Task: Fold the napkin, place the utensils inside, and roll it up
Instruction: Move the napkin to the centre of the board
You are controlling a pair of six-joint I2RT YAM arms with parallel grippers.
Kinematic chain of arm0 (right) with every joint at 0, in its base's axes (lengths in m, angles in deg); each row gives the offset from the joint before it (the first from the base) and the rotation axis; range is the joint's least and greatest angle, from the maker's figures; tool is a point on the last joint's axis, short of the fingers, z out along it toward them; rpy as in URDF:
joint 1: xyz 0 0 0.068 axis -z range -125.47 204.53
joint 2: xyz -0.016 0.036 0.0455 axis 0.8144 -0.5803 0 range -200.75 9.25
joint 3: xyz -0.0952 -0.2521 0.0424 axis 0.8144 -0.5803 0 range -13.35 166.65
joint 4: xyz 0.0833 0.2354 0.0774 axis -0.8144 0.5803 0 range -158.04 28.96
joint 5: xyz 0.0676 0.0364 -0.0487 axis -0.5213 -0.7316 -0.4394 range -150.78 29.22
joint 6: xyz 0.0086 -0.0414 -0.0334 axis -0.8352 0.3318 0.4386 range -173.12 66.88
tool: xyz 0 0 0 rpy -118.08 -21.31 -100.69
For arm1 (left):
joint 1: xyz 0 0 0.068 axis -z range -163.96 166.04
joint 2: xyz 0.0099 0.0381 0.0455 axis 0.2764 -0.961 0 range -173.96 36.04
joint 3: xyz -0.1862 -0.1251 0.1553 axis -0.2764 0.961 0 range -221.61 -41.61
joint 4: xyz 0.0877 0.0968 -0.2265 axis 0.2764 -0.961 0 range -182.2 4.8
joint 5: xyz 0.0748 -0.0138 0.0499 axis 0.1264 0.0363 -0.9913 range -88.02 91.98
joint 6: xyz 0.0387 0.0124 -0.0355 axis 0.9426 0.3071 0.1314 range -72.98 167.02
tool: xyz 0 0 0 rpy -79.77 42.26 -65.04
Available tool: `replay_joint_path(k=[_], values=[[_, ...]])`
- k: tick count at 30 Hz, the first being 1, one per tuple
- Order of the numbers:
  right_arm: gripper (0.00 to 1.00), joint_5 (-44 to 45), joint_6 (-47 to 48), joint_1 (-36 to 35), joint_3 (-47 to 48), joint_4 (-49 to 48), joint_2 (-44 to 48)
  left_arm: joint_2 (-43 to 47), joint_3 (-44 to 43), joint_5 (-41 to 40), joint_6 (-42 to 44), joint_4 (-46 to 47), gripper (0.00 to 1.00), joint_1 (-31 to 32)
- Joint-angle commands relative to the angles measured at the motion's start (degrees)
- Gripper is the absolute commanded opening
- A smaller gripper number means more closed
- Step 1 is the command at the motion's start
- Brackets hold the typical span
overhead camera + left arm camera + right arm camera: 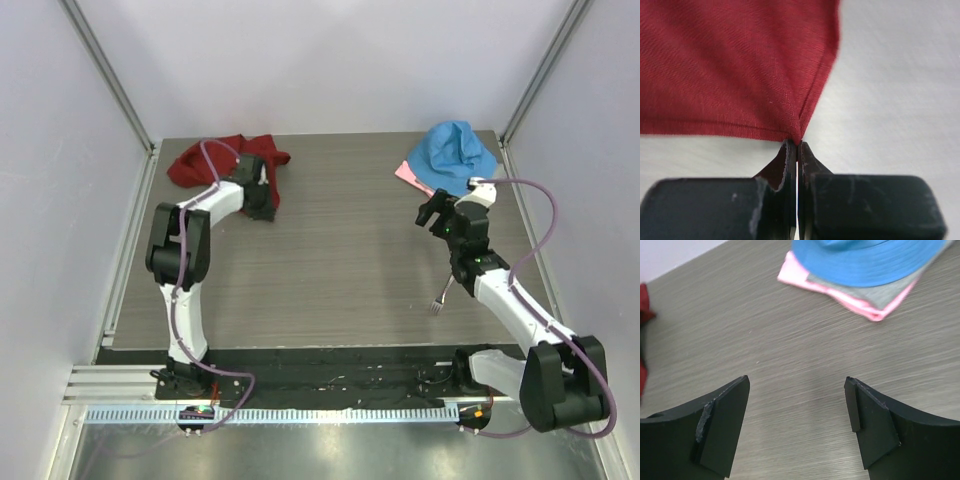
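Grey tabletop (340,270): my left pincer (798,146) is clamped on a corner of the napkin (720,65), bunched at far left; my right pincer (797,410) gapes empty, nearer the fork (441,297).

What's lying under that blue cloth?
A pale pink cloth pokes out from beneath the blue cloth. Its middle is covered, and a grey cloth under there pokes out too.

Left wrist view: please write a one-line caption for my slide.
Left gripper shut on a corner of the red napkin.

lab cell, white panel walls (300,60)
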Motion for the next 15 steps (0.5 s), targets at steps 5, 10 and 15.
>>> replay_joint_path(k=[5, 10, 15], values=[[0.85, -0.7, -1.5, -8.4, 5.5, -2.2, -7.1, 5.1, 11.0, 12.6, -16.1, 15.0, 0.00, 24.0], [0.85, 1.7, -4.7, -8.9, 4.2, -0.5, -6.7, 4.8, 12.3, 17.7, -23.0, 25.1, 0.31, 32.7], [0.84, 1.8, -4.6, -8.9, 4.2, 3.5, -5.5, 11.2, 12.4, 14.2, -18.3, 20.0, 0.75, 33.0]])
